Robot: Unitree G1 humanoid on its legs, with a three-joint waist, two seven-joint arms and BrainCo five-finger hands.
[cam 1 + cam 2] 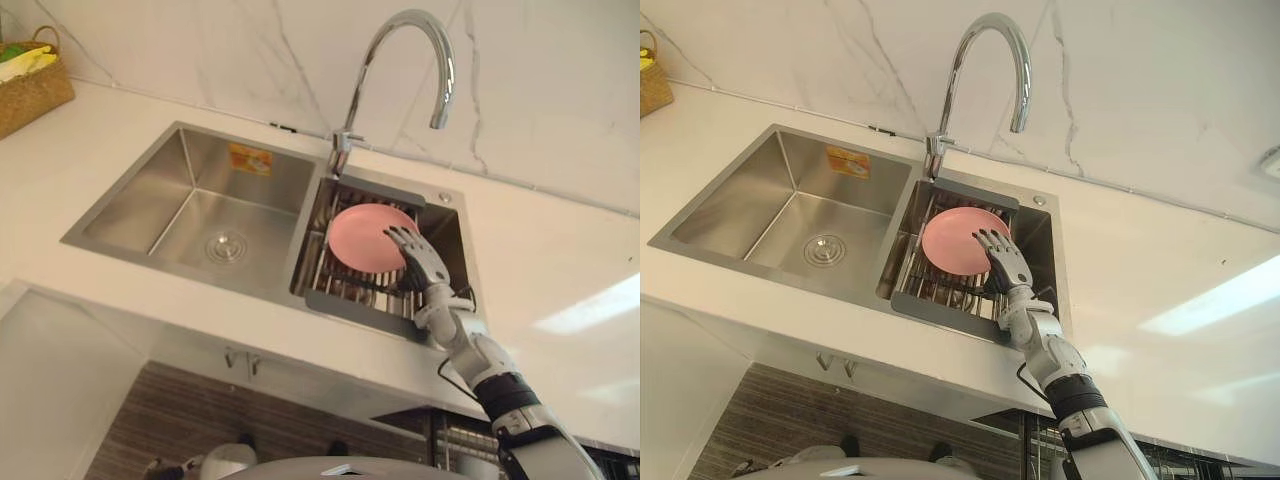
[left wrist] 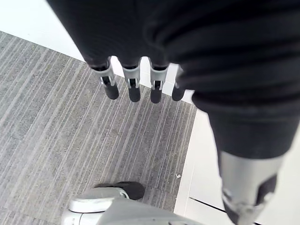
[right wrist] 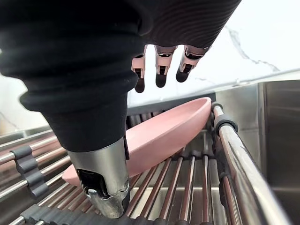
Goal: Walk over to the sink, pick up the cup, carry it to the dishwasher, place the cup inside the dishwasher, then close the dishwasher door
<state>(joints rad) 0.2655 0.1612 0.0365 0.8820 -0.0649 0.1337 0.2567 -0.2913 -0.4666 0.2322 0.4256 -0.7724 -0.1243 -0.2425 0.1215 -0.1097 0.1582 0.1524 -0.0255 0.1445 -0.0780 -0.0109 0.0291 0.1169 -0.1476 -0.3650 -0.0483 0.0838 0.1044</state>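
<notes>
One pink plate leans on the one rack in the right of the sink's two basins. My right hand hovers beside it, fingers wide. My left hand hangs straight-fingered, empty.

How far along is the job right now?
Done: the robot stands at the sink. In hand: the right hand is open over a pink dish on the rack, gripping nothing; the left hand hangs open above the floor. Left: grasp, carry to the dishwasher, load, close its door.
</notes>
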